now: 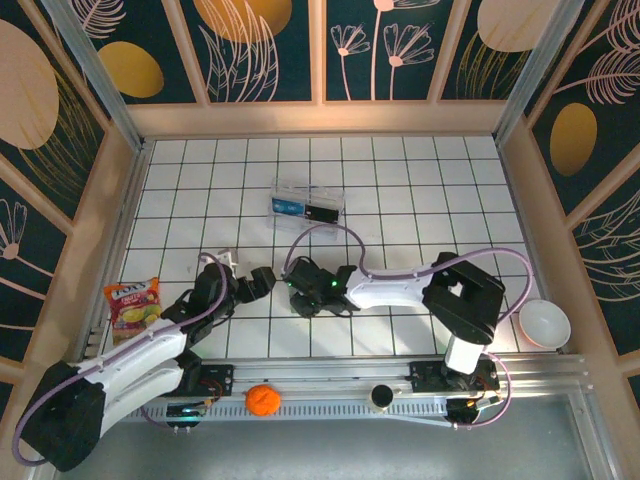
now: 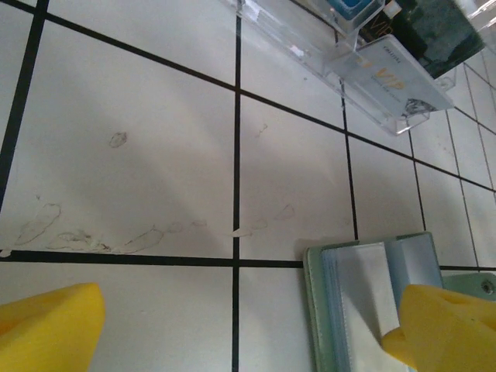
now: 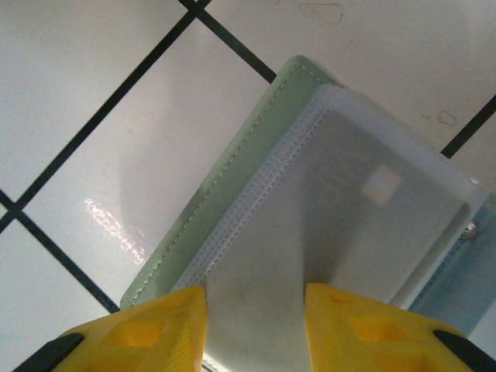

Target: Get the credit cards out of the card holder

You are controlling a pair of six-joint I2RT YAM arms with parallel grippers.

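The card holder (image 3: 232, 186) lies open on the white tiles, green-grey outside with clear sleeve pages. A pale credit card (image 3: 364, 186) with a square chip shows through the top sleeve. My right gripper (image 3: 256, 310) hovers low over that sleeve, its yellow fingers (image 3: 147, 333) a little apart and nothing clamped between them. In the left wrist view the open card holder (image 2: 364, 302) sits at the lower right. My left gripper (image 2: 248, 310) stands wide open, its right finger (image 2: 442, 325) overlapping the holder's page. From above, only the right gripper is over the holder and covers most of it.
A clear plastic box (image 1: 308, 205) with blue and black items lies farther back; a white VIP card (image 2: 395, 74) rests at it. A snack bag (image 1: 133, 303) lies left, a white bowl (image 1: 544, 323) right. An orange ball (image 1: 262, 399) sits on the near rail.
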